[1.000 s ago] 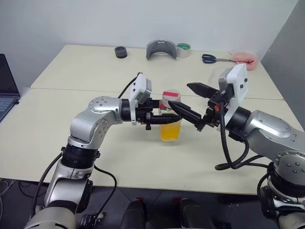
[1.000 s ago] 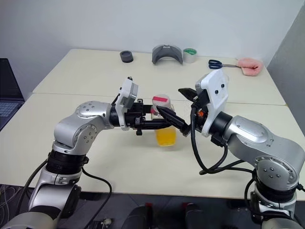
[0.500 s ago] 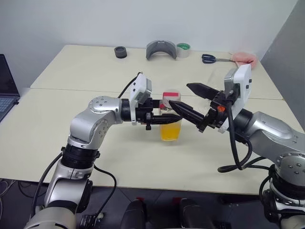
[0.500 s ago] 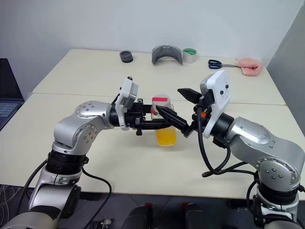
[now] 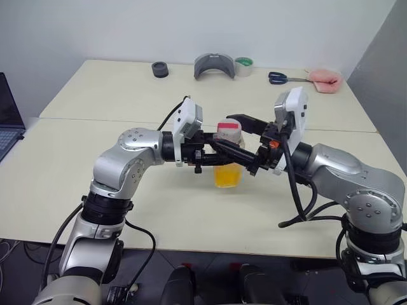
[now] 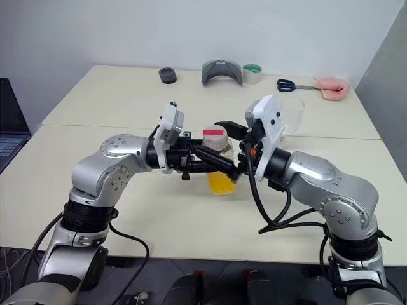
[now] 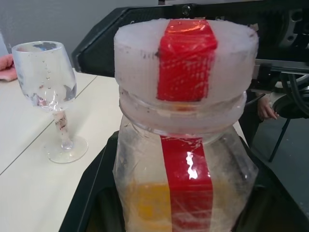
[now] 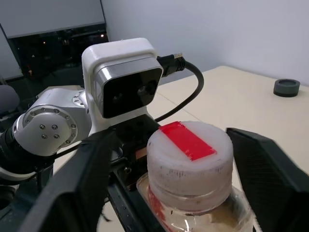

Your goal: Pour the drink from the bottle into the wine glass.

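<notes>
The bottle (image 5: 227, 173) is held upright in the air above mid-table, a small clear one with orange-yellow drink (image 7: 145, 203) in its lower part and a red stripe. My left gripper (image 5: 219, 154) is shut on its body from the left. The white cap (image 8: 188, 157) with its red strip is on. My right gripper (image 5: 222, 131) reaches in from the right and is open. Its fingers (image 8: 91, 183) stand on either side of the cap with a small gap on each side. The wine glass (image 7: 46, 82) stands upright on the table behind my right wrist (image 6: 294, 109).
Along the far edge of the table (image 5: 95, 190) lie a black ring (image 5: 160, 68), a grey curved piece (image 5: 214, 65), a green tape roll (image 5: 243, 65), scissors (image 5: 280, 78) and a pink object (image 5: 325, 77). A laptop (image 5: 6, 121) sits at the left.
My right gripper has swung left, so its fingers now stand around the cap, and they have narrowed. The left arm and the bottle have stayed still.
</notes>
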Controlling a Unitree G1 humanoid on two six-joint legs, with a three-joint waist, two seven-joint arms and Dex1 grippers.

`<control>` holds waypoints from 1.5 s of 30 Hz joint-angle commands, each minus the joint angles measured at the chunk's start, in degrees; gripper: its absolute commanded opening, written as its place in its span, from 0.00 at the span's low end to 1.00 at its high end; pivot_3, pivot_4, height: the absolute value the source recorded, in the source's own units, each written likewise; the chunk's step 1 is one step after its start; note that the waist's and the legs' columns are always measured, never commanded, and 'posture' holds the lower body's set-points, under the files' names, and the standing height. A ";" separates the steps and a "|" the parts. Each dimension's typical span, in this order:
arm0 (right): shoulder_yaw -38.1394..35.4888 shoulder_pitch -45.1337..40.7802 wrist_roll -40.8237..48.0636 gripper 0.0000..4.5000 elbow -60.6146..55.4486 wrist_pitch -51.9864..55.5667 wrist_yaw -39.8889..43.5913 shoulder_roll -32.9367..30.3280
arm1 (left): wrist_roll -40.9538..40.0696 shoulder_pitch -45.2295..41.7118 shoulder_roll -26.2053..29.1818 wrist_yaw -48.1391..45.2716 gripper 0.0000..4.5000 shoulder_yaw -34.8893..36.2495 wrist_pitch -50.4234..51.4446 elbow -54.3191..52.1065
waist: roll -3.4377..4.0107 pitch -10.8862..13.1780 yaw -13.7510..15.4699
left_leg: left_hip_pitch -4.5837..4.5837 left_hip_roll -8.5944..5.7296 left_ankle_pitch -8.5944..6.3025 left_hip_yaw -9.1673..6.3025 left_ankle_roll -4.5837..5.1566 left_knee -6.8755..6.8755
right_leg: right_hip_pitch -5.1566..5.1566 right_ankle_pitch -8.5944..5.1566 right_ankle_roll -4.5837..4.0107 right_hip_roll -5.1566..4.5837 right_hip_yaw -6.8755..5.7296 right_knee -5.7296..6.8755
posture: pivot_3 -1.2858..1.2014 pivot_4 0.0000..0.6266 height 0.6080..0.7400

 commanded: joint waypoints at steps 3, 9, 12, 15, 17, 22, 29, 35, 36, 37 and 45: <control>-1.42 -1.49 0.04 0.42 -0.83 -1.86 0.37 0.91 | -1.12 -0.28 0.08 0.51 0.48 1.44 -0.62 -3.03 | 0.00 0.00 0.00 | 0.00 0.00 0.00 0.00 0.00 0.00 | 0.00 0.00 0.00 0.00 0.00 0.00 | 0.52 0.24 1.00; -1.78 -2.46 -1.07 0.42 -1.05 -3.44 1.25 1.43 | -1.11 0.05 -0.14 0.62 0.48 1.45 -0.61 -3.13 | 0.00 0.00 -0.01 | 0.00 0.00 0.00 0.00 0.00 0.00 | 0.00 0.00 0.00 0.00 0.00 0.00 | 0.52 0.24 1.00; 0.01 -3.11 -6.64 0.42 -1.36 -6.31 5.25 -1.70 | -1.14 0.17 -0.21 0.62 0.48 1.48 -0.55 -3.25 | 0.00 0.00 0.01 | 0.00 -0.01 0.00 0.00 0.00 0.00 | 0.00 0.00 0.00 0.00 0.00 -0.01 | 0.52 0.24 1.00; 0.35 -2.92 -8.56 0.42 -0.38 -8.04 9.22 -3.68 | -1.23 0.19 -0.20 0.70 0.48 1.44 -0.56 -3.27 | 0.00 0.00 0.03 | 0.00 -0.01 0.00 0.00 0.00 0.00 | 0.00 0.00 0.00 0.00 -0.01 -0.03 | 0.52 0.24 1.00; -2.01 -3.24 -4.01 0.42 2.01 -6.90 11.59 -3.37 | -1.30 0.16 -0.17 0.67 0.48 1.38 -0.70 -3.17 | 0.00 0.00 -0.01 | 0.00 0.00 0.00 0.01 0.00 0.00 | 0.00 0.00 0.00 0.00 0.00 -0.03 | 0.52 0.24 1.00; -3.56 -7.03 3.00 0.42 7.56 -4.95 21.39 -4.68 | -1.75 -0.47 -0.35 0.38 0.48 1.00 -0.57 -2.96 | 0.00 0.01 0.01 | 0.00 0.00 0.00 0.01 0.00 0.01 | 0.01 0.00 0.00 0.00 -0.01 0.00 | 0.52 0.24 1.00; 2.18 -11.53 -9.98 0.42 17.46 -16.89 40.21 -7.57 | -3.98 0.22 0.70 0.34 0.48 0.92 2.17 -5.91 | 0.00 0.01 -0.11 | 0.01 0.00 -0.01 0.00 0.01 0.00 | 0.02 0.00 0.00 0.01 -0.03 -0.04 | 0.52 0.24 1.00; -0.21 -12.71 -10.46 0.42 19.15 -16.26 39.33 -6.94 | -4.49 1.73 1.50 1.52 0.48 1.83 3.55 -8.25 | 0.00 0.02 -0.01 | 0.01 0.00 0.00 -0.02 0.00 0.01 | 0.02 0.00 0.00 -0.02 -0.04 -0.03 | 0.52 0.24 1.00; -1.50 -12.38 -9.38 0.42 18.21 -14.68 37.28 -7.01 | -4.59 1.88 1.61 1.80 0.48 1.98 3.66 -8.46 | 0.00 0.02 -0.01 | 0.01 0.00 0.00 -0.03 0.00 0.01 | 0.02 0.00 0.00 -0.03 -0.05 -0.02 | 0.52 0.24 1.00; -3.23 -11.66 -7.79 0.42 16.51 -12.66 35.15 -7.65 | -4.64 2.09 1.76 2.09 0.48 2.21 3.72 -8.60 | 0.00 0.02 0.04 | 0.01 0.02 0.00 -0.03 0.00 0.01 | 0.02 0.00 0.00 -0.03 -0.05 -0.02 | 0.52 0.24 1.00; -17.98 6.28 -6.50 0.42 -1.93 -1.31 8.01 -11.99 | -4.73 4.00 2.32 3.49 0.48 2.96 2.93 -8.90 | -0.04 0.00 0.77 | 0.00 0.01 0.00 -0.05 0.00 -0.01 | 0.08 0.00 0.00 -0.17 -0.08 -0.08 | 0.52 0.24 1.00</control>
